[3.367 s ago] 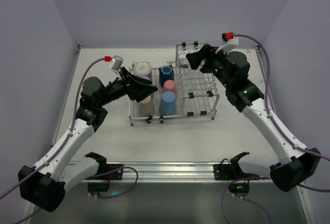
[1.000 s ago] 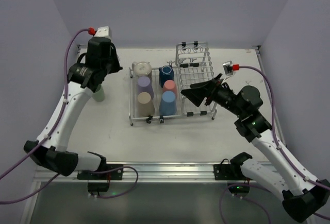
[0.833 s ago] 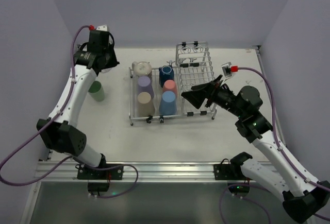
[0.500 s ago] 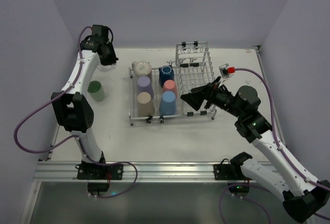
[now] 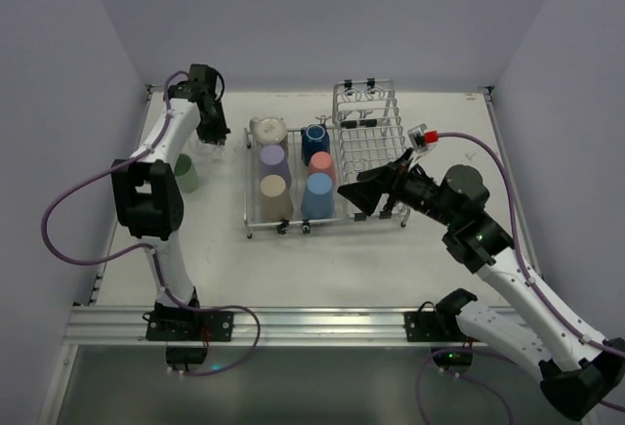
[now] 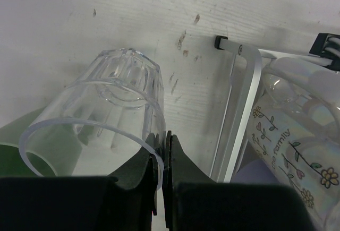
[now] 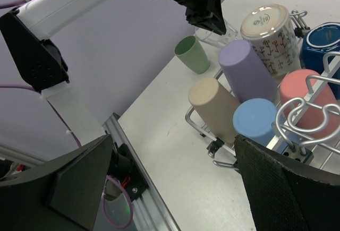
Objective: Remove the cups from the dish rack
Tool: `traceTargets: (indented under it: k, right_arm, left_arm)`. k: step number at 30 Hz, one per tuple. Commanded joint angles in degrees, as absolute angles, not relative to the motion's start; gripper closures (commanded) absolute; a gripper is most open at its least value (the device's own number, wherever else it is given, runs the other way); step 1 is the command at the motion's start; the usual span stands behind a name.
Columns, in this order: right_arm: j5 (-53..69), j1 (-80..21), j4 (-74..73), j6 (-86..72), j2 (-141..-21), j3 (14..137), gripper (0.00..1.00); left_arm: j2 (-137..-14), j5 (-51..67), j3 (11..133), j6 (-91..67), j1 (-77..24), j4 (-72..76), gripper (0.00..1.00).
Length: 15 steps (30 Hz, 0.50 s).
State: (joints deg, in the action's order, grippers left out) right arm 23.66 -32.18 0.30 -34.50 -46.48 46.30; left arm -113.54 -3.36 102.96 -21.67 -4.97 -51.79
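Pale bench (image 5: pixel 322 269), purple walls. Left claw (image 6: pixel 161 151) is clenched on the clear cup (image 6: pixel 106 103) at its rim wall, far left, between the rack (image 5: pixel 376 117) and the green cup (image 5: pixel 184 173). The clear cup is tilted, base toward the bench, mouth toward the wrist. Judgement: it sets down base-first, beside the green cup. Right claw (image 5: pixel 359 193) gapes with nothing held, nearest the light blue cup (image 5: pixel 318 191).

This is looking like a robotics lab cell, not a kitchen. Plain lavender walls (image 5: pixel 322 15) are boxing in a scuffed white bench (image 5: pixel 322 269) on three sides. A left arm (image 5: pixel 171 274) and a right arm (image 5: pixel 508 278) are standing bolted to an aluminium rail (image 5: pixel 322 325) at its near edge, trailing purple cables (image 5: pixel 467 135). A wire dish rack (image 5: pixel 371 122) is sitting on the bench.
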Motion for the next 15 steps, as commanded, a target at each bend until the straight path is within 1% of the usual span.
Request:
traceTargets:
  k: [1,13,15]
  right_arm:
    - [22.1,-33.1,0.2,-33.6,-46.1,48.7,0.01]
    - [20.1,-35.1,0.2,-32.8,-46.6,48.9,0.01]
    - [20.0,-35.3,0.2,-32.7,-46.8,49.0,0.01]
  left_arm:
    - [-114.0,0.4,102.4,-17.9,-5.6,-53.1,1.0]
    - [-118.6,-2.8,102.8,-17.1,-7.2,-53.8,1.0]
    - [-119.2,-2.9,102.9,-16.6,-7.2,-53.9,0.98]
